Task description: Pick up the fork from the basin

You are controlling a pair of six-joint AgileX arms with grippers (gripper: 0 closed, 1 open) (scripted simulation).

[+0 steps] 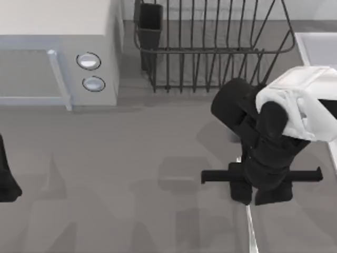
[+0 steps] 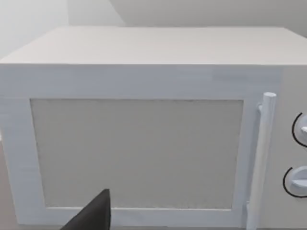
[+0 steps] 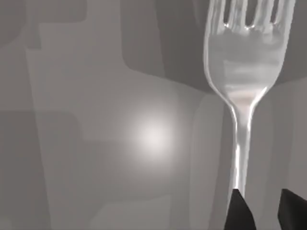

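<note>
Beneath our right pincer (image 1: 251,196), at the right side of the table (image 1: 131,174), the fork (image 3: 242,91) lies on the grey surface. From the right wrist we see its handle running straight out from behind the left of the two dark fingertips (image 3: 238,211), with the tines at the far end, away from the pincer. One fingertip sits in front of the handle and the other stands a little apart to the right, so the jaws are parted beside the handle; we cannot tell whether they touch it. From above, a thin bright strip of the fork (image 1: 251,232) shows just past the pincer toward the near edge, with the arm covering the rest. The basin (image 1: 316,45) shows as a pale raised rim beyond the pincer at the far right. A black wire rack (image 1: 210,47) stands beyond the pincer, well apart from it. The white box with two round knobs (image 1: 58,63) sits far to the pincer's left. Our left pincer (image 2: 93,215) is parked at the table's left edge, facing that box's front; whether it is open or closed we cannot tell
</note>
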